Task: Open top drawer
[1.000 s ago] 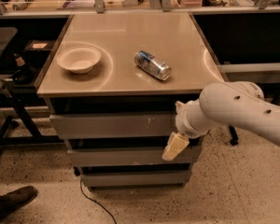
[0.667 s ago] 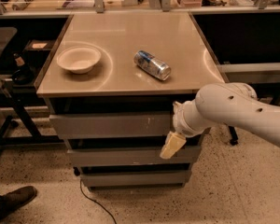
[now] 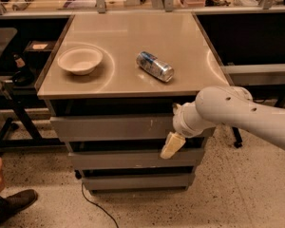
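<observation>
The top drawer is the widest grey metal front of three under the tan cabinet top, with small white scuffs right of centre. It stands slightly forward of the dark gap below the cabinet top. My gripper hangs from the white arm in front of the drawer's right end, its cream fingertip pointing down over the lower edge of the drawer front. Two narrower drawer fronts sit below.
On the cabinet top lie a cream bowl at left and a tipped silver-blue can near the middle. A person's shoe and hand are at the lower left. Dark shelving stands left and right. A cable runs on the floor.
The gripper and arm have shifted slightly to the left along the drawer front. The shoe at the lower left has not moved.
</observation>
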Controlling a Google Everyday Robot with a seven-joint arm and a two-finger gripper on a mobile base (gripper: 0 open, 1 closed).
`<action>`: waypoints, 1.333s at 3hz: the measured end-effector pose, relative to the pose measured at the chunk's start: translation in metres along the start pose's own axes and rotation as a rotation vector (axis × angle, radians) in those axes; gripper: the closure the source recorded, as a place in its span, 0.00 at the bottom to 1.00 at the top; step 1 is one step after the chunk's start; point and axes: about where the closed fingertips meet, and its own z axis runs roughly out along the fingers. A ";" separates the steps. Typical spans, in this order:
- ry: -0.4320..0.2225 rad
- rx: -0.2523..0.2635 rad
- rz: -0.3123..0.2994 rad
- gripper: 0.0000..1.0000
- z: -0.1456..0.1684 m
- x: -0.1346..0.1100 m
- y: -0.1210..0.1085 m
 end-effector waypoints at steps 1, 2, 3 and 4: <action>-0.009 -0.014 0.000 0.00 0.010 0.005 0.006; 0.005 -0.045 -0.006 0.00 0.018 0.012 0.014; 0.031 -0.092 -0.007 0.00 0.019 0.023 0.028; 0.032 -0.092 -0.007 0.00 0.018 0.022 0.027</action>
